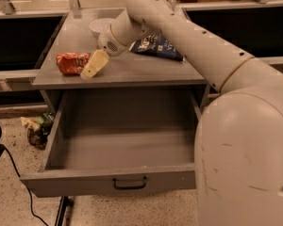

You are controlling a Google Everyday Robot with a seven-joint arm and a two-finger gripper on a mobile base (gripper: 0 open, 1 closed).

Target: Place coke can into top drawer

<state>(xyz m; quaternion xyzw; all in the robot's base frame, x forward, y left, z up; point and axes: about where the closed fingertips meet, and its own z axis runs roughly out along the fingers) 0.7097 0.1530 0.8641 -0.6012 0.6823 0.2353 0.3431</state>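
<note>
The coke can (71, 62), red-orange and dented, lies on its side on the left part of the grey cabinet top (132, 69). My gripper (92, 68), with cream fingers, hangs just right of the can, its tip close to or touching the can's right end. The top drawer (118, 180) is pulled wide open below the cabinet top. It is empty, with a small black handle (129, 183) on its front panel.
A white bowl (100, 26) stands at the back of the cabinet top. A dark blue chip bag (156, 46) lies right of it, partly under my arm. My arm and body fill the right side. Crumpled litter (37, 128) lies on the floor to the left.
</note>
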